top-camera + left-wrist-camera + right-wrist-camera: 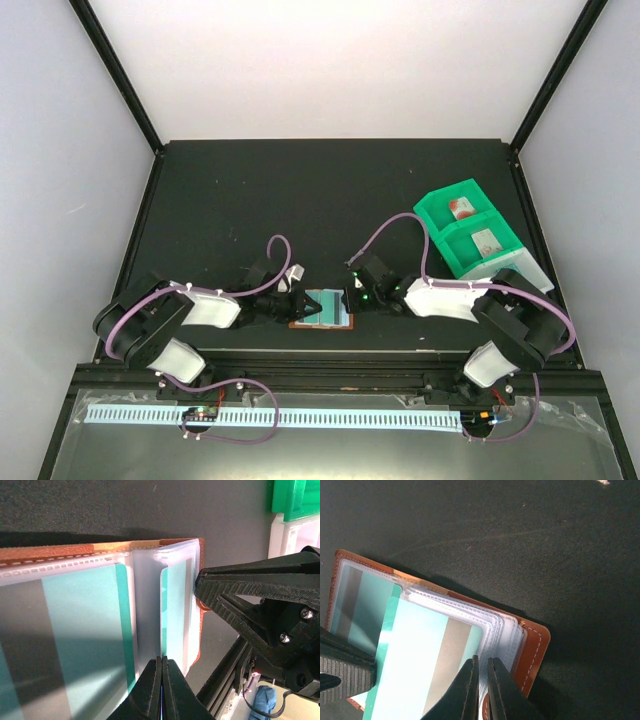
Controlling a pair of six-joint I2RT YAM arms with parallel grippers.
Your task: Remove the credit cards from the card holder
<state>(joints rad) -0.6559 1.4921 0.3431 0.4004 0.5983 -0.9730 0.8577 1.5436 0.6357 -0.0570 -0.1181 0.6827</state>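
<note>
The card holder (322, 308) lies open at the near edge of the worktop (300, 200). The left gripper (161, 664) has its jaws pressed together; the right gripper (481, 666) has its jaws narrow at the sleeves, grip unclear.

Top view sits high behind both arms, looking down and forward. It takes in the whole table (330, 190), and the card holder (325, 308) is tiny between the two tools. The left wrist camera rides just behind the left gripper (161, 662), sighting along its fingers from very close. The holder fills the frame beyond the tips, with the right gripper (198, 587) opposite. The right wrist view looks steeply down past its own tips, the left tool across the holder. All three share that holder.
</note>
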